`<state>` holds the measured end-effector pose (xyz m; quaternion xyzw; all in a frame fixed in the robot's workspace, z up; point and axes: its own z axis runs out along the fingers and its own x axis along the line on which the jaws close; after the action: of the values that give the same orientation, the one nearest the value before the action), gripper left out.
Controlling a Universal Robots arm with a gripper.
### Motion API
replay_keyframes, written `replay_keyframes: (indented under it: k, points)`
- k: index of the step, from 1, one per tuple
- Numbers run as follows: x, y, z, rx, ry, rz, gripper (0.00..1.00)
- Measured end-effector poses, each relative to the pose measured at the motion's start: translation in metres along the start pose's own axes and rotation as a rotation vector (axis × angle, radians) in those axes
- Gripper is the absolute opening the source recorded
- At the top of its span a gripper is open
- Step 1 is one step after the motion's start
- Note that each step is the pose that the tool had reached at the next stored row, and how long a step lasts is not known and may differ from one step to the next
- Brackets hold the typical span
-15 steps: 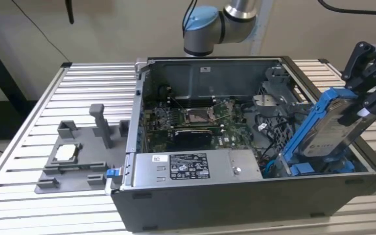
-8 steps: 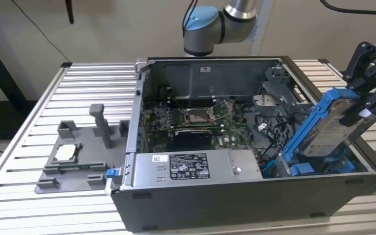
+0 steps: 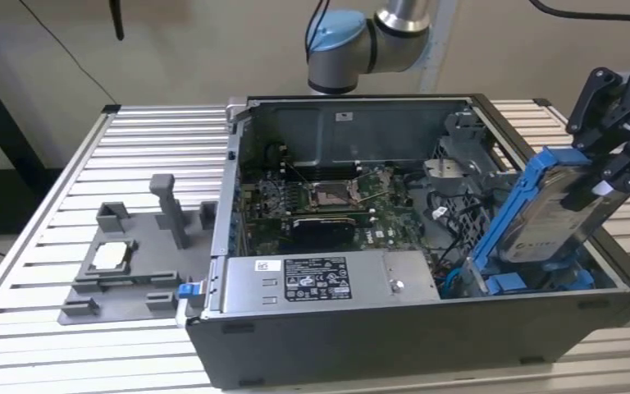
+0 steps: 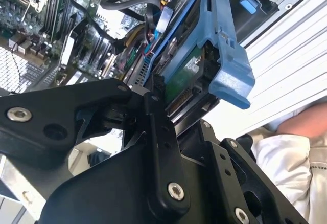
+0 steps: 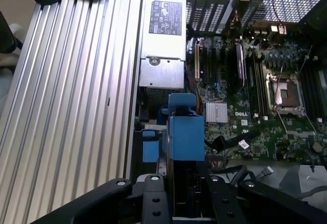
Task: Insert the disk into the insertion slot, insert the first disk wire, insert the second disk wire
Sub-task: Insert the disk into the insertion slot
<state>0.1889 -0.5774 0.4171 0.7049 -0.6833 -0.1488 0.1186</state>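
Print too small to read: white sticker (image 5: 165,18) on silver metal power-supply box (image 5: 162,73) beyond the claw (image 5: 186,198); label (image 3: 550,205) on its blue-framed grey disk (image 5: 186,132).

My pincer (image 3: 597,182): matt black.
The disk (image 3: 536,220) I hold: dull silver metal, smooth blue plastic caddy.
The tabletop (image 3: 140,139): ribbed, pale satin metal.

Plain beige wall (image 3: 184,49), slatted aluminium table (image 3: 30,271), even indoor light

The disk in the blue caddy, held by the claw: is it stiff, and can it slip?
Probably stiff: the disk looks straight though the claw grips only one end. Its metal face seems smooth, so it might slip. Tilted steeply over the computer case, it may pivot if bumped.
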Motion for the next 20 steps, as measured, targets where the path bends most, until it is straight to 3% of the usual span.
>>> replay_keyframes:
  k: [3, 10, 13, 20]
  points:
    - [0.0002, 0.0015, 0.0008, 0.0156, 0.0002, -0.001, 0.31]
    - [0.0, 0.0058, -0.0064, 0.0328, 0.0003, -0.001, 0.31]
    - [0.0001, 0.0062, -0.0041, 0.0531, 0.0022, -0.002, 0.31]
    - [0.0003, 0.0077, 0.0058, 0.0568, 0.0082, 0.001, 0.31]
